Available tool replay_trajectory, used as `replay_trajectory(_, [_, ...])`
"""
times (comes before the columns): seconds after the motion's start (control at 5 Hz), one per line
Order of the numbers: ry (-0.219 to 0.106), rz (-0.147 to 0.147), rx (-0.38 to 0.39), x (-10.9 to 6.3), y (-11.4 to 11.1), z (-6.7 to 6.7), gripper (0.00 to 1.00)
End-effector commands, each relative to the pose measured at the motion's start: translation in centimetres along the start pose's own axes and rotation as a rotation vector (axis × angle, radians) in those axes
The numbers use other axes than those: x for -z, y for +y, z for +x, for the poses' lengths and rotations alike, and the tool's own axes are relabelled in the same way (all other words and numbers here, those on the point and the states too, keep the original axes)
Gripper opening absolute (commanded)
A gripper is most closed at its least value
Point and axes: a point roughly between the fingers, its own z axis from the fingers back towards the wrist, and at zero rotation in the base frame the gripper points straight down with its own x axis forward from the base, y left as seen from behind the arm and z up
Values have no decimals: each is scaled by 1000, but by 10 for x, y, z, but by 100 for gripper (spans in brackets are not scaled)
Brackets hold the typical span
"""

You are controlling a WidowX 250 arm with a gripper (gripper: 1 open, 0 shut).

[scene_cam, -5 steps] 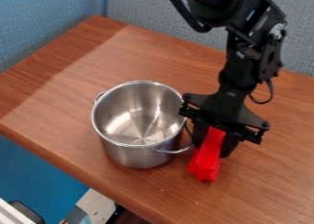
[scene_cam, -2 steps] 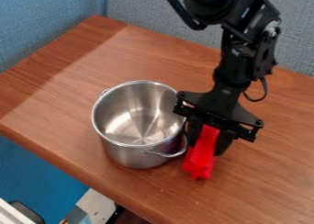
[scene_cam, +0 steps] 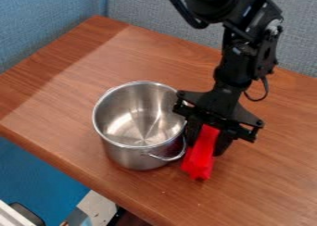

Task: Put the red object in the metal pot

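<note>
you are looking at a brown wooden table (scene_cam: 74, 68) with a blue wall (scene_cam: 50, 17) rising behind it and blue also showing below its near edge. the gripper (scene_cam: 213, 137) is pointing straight down, clenched on the upper end of the red object (scene_cam: 202, 156), whose lower end is sitting close to the table's front edge. the metal pot (scene_cam: 140, 124) is standing upright just beside it, on the side away from the arm (scene_cam: 242, 44), showing its reflective inside and outer wall.
</note>
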Motion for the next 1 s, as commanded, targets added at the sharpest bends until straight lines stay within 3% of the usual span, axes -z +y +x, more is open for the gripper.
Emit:
replay_trajectory(0.0, [-83,-24,-6,-27,5,12,0])
replay_trajectory(0.8, [-68,-14,-43,-31,10,12,0])
